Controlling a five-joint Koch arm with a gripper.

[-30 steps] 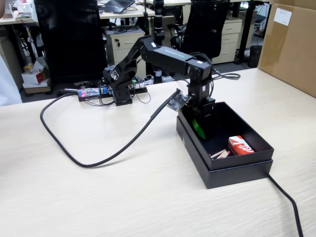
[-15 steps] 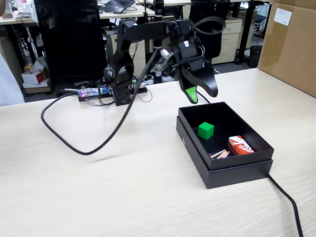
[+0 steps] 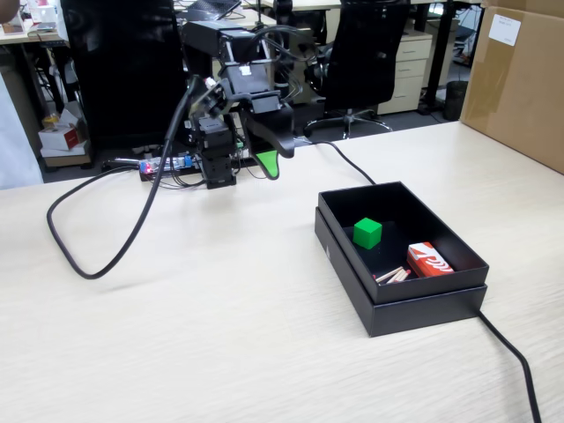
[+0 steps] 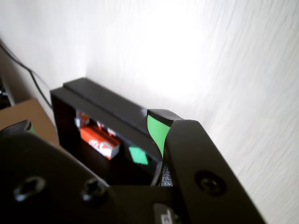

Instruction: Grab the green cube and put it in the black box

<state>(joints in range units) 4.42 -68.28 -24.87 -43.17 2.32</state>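
The green cube point(image 3: 367, 233) rests inside the black box point(image 3: 414, 310) on the table's right side, near the box's middle. My gripper point(image 3: 275, 157) hangs in the air to the left of and behind the box, well away from the cube. Its green-tipped jaws stand apart, open, with nothing between them. In the wrist view the gripper point(image 4: 91, 126) looks back at the black box point(image 4: 107, 100), and the green cube point(image 4: 138, 155) shows inside it, far beyond the fingertips point(image 4: 156, 130).
A red and white packet point(image 3: 429, 259) and some wooden sticks point(image 3: 392, 276) also lie in the box. A brown carton point(image 3: 520, 79) stands at the far right. A black cable point(image 3: 106, 256) loops on the left; another cable point(image 3: 515, 352) runs from the box's front corner.
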